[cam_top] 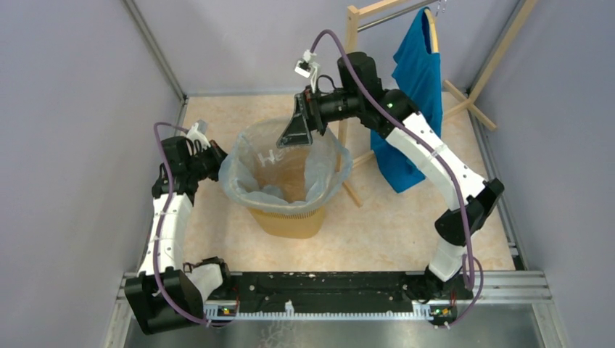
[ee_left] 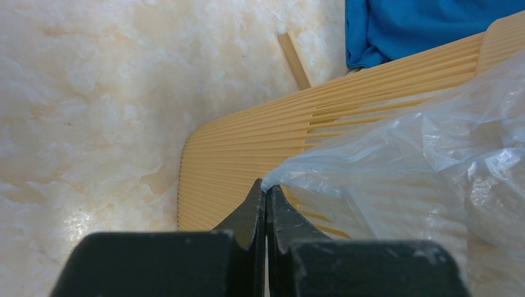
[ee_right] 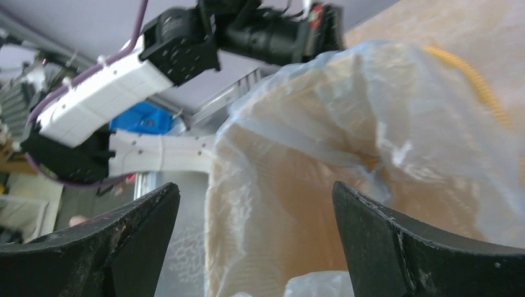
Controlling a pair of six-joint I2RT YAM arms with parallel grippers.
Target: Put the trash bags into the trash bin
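Trash bag (cam_top: 325, 168) first: it is thin, see-through blue-grey film, so judge it as almost weightless, limp and slippery. It is likely to stretch or tear if you drag it against a hard edge. It sits inside the yellow bin (cam_top: 290, 221) as a liner, with its mouth flared out over the rim on the left and right.

Nearest you, your left gripper (ee_left: 266, 193) is closed tight on a pinch of the film's edge, outside the bin's ribbed wall on its left side. That hold suits it: take a bunched fold or hem, not a single flat layer, which would probably slip free. The bin looks light and could slide or tip if you tug sideways, so pull down along the wall.

Farther off, your right gripper (cam_top: 297, 132) hangs over the far rim with its jaws spread wide and nothing between them. The film there looks loose.

Beyond the bin, a wooden rack (cam_top: 353, 43) carries a blue shirt (cam_top: 417, 94) close behind the right arm, so mind that elbow. One of the rack's feet lies on the table (cam_top: 406, 225) just beside the bin.
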